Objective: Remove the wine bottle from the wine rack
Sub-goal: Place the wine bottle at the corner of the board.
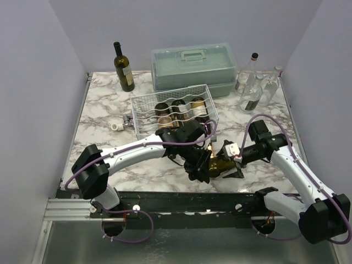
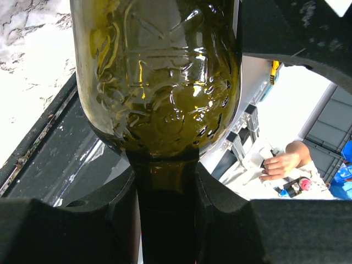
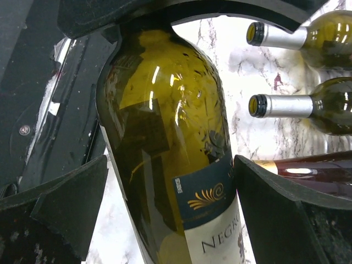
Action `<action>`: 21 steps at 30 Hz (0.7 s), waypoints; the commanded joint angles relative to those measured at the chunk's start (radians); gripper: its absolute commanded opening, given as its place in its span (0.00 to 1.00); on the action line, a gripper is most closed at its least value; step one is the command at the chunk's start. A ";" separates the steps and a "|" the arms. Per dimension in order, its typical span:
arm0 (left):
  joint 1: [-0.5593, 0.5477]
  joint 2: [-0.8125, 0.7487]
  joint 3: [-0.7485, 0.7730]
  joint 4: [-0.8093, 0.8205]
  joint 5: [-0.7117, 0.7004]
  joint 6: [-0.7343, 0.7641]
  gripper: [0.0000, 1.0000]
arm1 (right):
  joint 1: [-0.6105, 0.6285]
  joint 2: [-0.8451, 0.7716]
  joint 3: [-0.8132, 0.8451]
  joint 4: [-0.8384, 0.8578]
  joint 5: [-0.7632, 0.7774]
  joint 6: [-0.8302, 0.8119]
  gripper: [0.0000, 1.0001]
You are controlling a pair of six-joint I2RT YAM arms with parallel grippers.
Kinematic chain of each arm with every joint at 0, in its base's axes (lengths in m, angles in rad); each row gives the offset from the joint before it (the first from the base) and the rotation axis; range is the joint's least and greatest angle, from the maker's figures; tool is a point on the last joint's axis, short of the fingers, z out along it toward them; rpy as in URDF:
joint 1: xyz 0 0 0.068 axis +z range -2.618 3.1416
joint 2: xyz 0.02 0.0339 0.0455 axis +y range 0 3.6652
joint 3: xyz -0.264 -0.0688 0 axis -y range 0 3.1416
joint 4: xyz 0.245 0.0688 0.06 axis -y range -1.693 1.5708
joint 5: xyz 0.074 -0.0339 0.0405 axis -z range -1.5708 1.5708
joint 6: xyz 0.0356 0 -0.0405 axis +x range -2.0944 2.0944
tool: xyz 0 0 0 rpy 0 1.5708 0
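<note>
Olive-green glass fills the left wrist view, where the wine bottle is seen with embossed shoulders and its neck at the bottom centre of the frame. The neck is clamped by the left gripper, whose black fingers are pressed against it on both sides.

In the right wrist view the labelled body of the bottle is flanked by the right gripper. Its jaws are spread wide, with one finger at the lower left and the other at the lower right. Both pads are set close against the glass, but they do not press on it.

From overhead, the bottle is found at the lower centre of the frame, lying on its side between the left gripper and the right gripper. It is held off the wine rack, near it but apart, over the near part of the marble table.

Just above in the frame, three bottles are laid in the white wire rack. A small white object is seen just left of it. Farther back, a grey-green case with a handle is set at the upper centre. A dark upright bottle is placed to its left, and clear glass bottles are grouped at the upper right.
</note>
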 commanded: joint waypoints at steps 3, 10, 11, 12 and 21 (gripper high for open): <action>-0.004 0.014 0.085 0.109 0.090 0.062 0.00 | 0.041 -0.030 -0.072 0.127 0.051 0.038 0.99; -0.004 0.038 0.091 0.109 0.092 0.063 0.00 | 0.073 -0.057 -0.129 0.209 0.069 0.042 0.95; -0.004 0.040 0.092 0.111 0.092 0.065 0.00 | 0.076 -0.059 -0.137 0.218 0.071 0.040 0.94; -0.004 0.041 0.092 0.111 0.093 0.065 0.00 | 0.077 -0.060 -0.141 0.222 0.072 0.038 0.93; 0.004 0.045 0.065 0.115 0.100 0.069 0.03 | 0.079 -0.070 -0.158 0.241 0.079 0.031 0.24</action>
